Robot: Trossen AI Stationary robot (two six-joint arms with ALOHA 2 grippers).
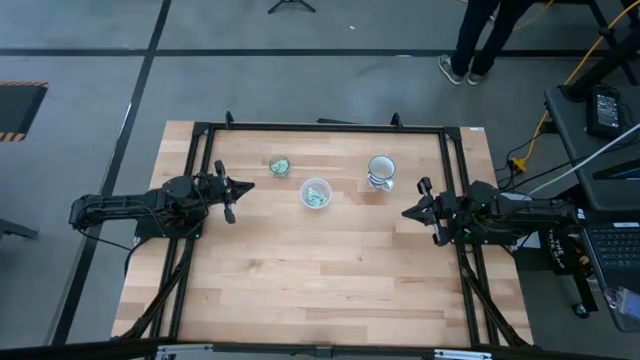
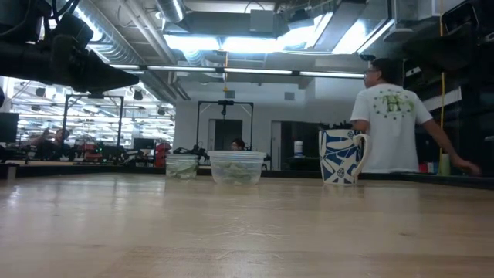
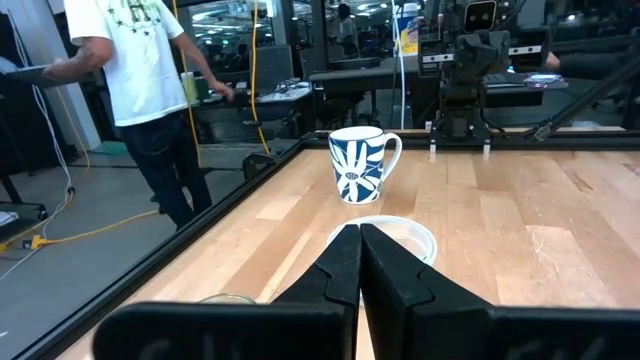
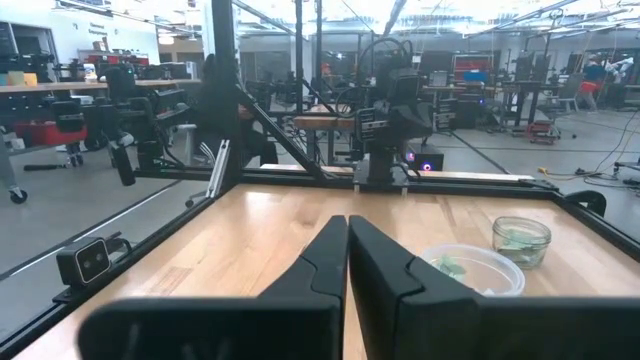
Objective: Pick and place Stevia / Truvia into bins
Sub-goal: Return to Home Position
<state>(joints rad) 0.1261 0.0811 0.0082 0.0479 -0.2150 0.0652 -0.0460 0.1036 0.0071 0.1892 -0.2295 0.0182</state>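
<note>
- The Stevia sachets (image 1: 279,167) lay in two cups on the far half of the table (image 1: 330,290). Some were in the small clear cup (image 2: 182,160), and more (image 1: 316,196) were in the wider translucent cup (image 2: 237,157).
- In both cups the pale green and white paper sat low against the bottom in a loose jumble. Neither the long axis of any one sachet nor the way it pointed could be made out.
- The small clear cup stood to the left of and a little farther back than the wider cup, near it but not touching. A blue and white mug (image 1: 381,171) stood to the right of both, with its handle toward the right arm's side.
- The left gripper (image 3: 359,232) was at the left side of the table, on an arm folded low along that edge. It pointed across toward the cups and was well apart from them.
- Its two dark fingers (image 3: 335,275) were pressed together along their length, with nothing between them.
- The right gripper (image 4: 347,222) was at the right side, on an arm folded the same way. It faced left across the table, to the near side of the mug and apart from it.
- Its fingers (image 4: 320,260) were likewise closed against each other and held nothing.
- A person (image 2: 390,123) in a white shirt stood beyond the table's far right corner.
</note>
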